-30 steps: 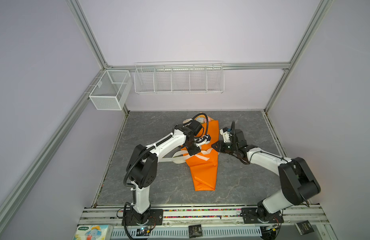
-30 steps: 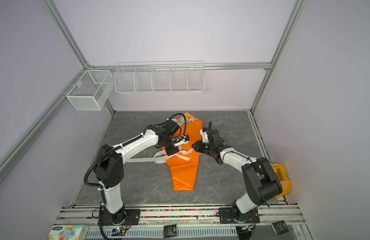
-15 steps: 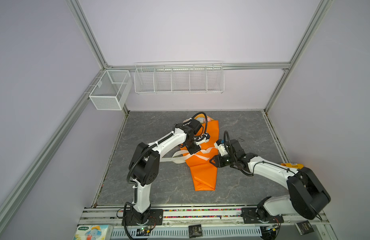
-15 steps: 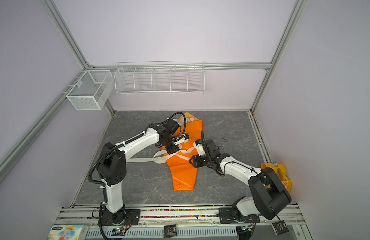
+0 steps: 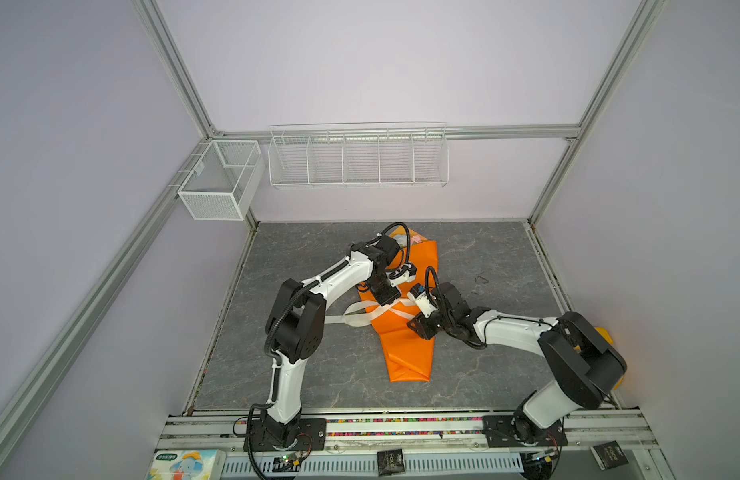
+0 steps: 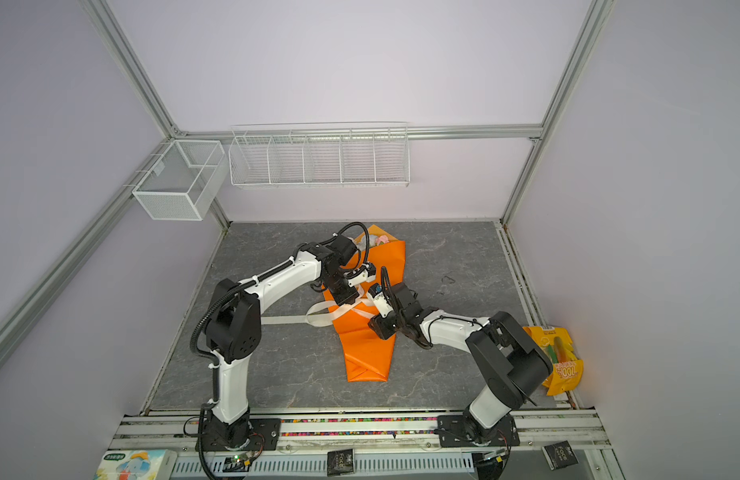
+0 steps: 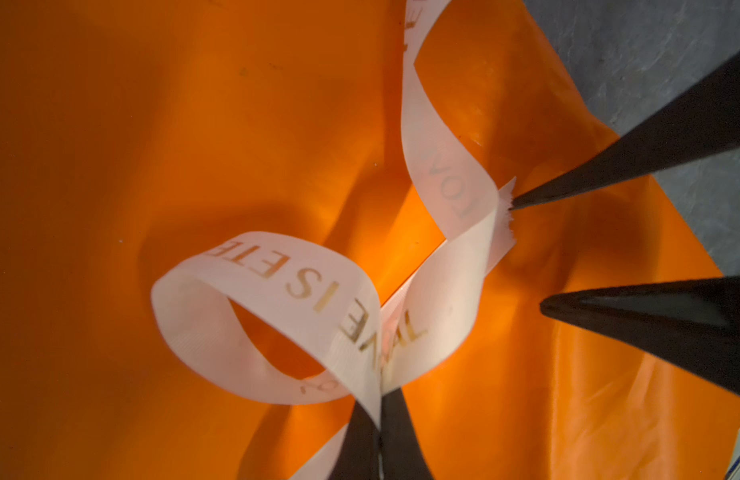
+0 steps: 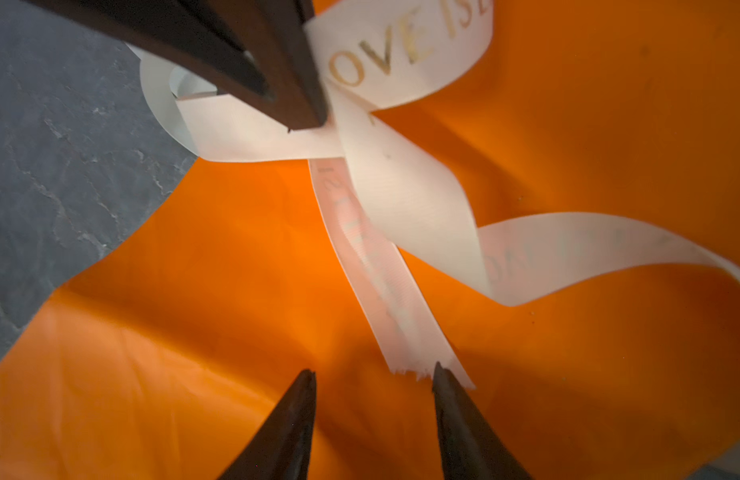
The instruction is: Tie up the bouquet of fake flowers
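Left wrist view, mid-knot: the left gripper (image 7: pixel 378 419) is clamped tight on the cream ribbon with gold lettering (image 7: pixel 276 270), where a loop crosses over the glossy orange wrapping sheet (image 7: pixel 110 166); the right gripper (image 8: pixel 374 371) stands part open and holds nothing, one tip touching the ribbon's frayed free end; the bouquet of fake flowers (image 5: pixel 406 238) lies wrapped in the sheet, pink and cream heads peeping out at its far end in both top views; the tie looks half made, crossed but not cinched; next, probably, the right jaws must close on that loose end and draw it through without dragging the sheet; beneath, a grey marbled tabletop (image 5: pixel 318 374); around, lilac walls, aluminium framing, a white wire shelf basket (image 5: pixel 357 160) and a white mesh box (image 5: pixel 218 183).
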